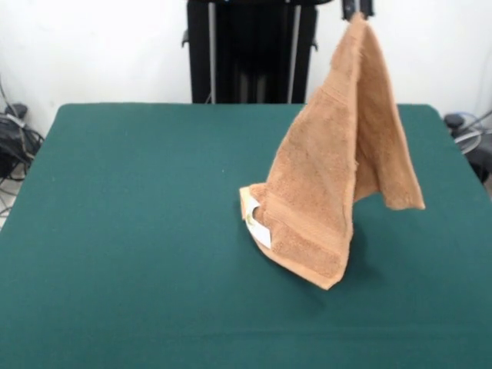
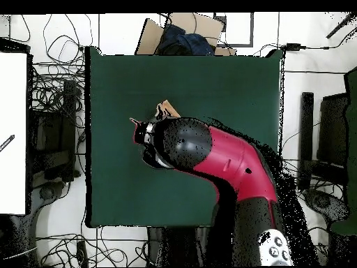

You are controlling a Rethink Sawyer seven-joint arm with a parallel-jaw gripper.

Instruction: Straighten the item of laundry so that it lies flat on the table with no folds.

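Observation:
The orange-tan towel [image 1: 330, 177] hangs from one corner as a tall cone right of the table's middle in the front view. Its lower folded end rests on the green table [image 1: 138, 192], with the white label [image 1: 259, 228] showing at the left of that end. A free corner dangles at the right, above the cloth. My gripper [image 1: 357, 9] shows only its tips at the top edge, shut on the towel's top corner. In the overhead view my red and black arm [image 2: 223, 160] covers the gripper and most of the towel; only a small tan bit [image 2: 167, 109] shows.
The black pedestal [image 1: 250, 50] stands behind the table's far edge. Cables lie off the table at the left [image 1: 15, 138] and right [image 1: 469, 131]. In the overhead view a cardboard box [image 2: 157, 35] sits beyond the table [image 2: 223, 84] at its top edge.

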